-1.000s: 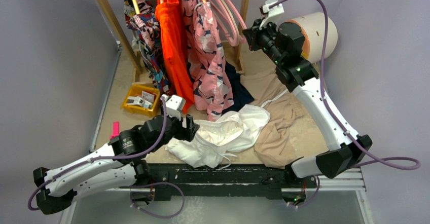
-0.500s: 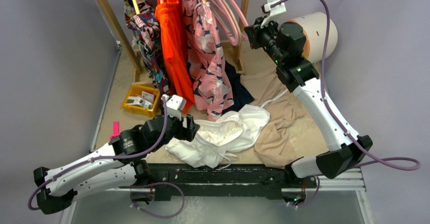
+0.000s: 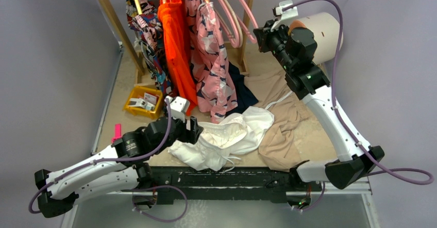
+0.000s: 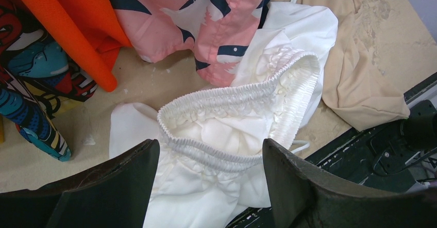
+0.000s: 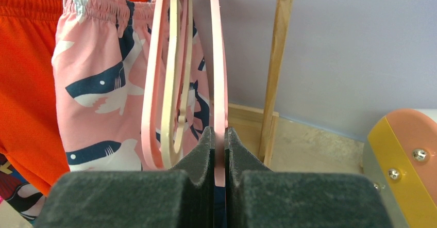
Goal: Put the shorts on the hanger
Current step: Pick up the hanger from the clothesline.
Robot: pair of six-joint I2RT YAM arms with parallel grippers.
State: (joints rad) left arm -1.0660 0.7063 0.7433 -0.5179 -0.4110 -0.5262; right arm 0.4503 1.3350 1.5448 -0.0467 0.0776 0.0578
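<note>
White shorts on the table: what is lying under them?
Around the shorts the bare tabletop shows, and their right side overlaps a tan garment. Whatever lies beneath the bunched middle is covered and cannot be seen.

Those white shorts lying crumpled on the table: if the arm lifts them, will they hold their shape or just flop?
Probably flop: the shorts lie in soft crumpled folds, so the fabric should droop. The gathered waistband looks stretchy and may sag open. The loose drawstring would likely dangle.
</note>
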